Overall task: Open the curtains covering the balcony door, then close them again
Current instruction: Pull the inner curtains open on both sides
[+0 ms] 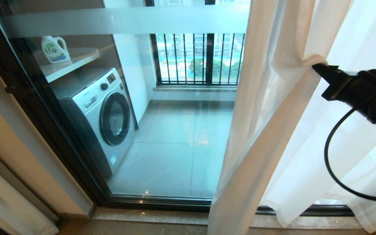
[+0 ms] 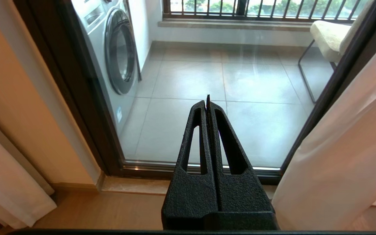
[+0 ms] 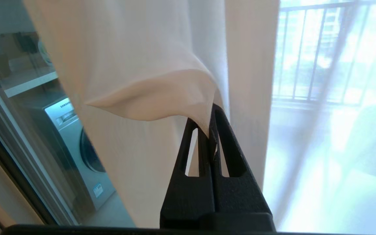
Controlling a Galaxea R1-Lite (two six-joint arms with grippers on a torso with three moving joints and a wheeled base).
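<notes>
The sheer white curtains (image 1: 273, 130) hang bunched at the right of the balcony door (image 1: 175, 19), whose glass stands uncovered from its black left frame to about the middle. My right gripper (image 1: 315, 68) reaches in from the right at mid height and is shut on a pinched fold of the curtain edge (image 3: 162, 98); the cloth runs between the right gripper's (image 3: 207, 122) black fingers. My left gripper (image 2: 207, 101) is shut on nothing, held well above the floor and pointing at the glass. Another curtain panel (image 1: 11, 202) shows at the lower left.
Behind the glass stand a washing machine (image 1: 103, 117), a shelf with a detergent bottle (image 1: 54, 49), a tiled balcony floor, a black barred railing (image 1: 197, 58) and a cushioned chair (image 2: 328, 37). A stone sill (image 1: 148, 215) and wood floor lie below the door.
</notes>
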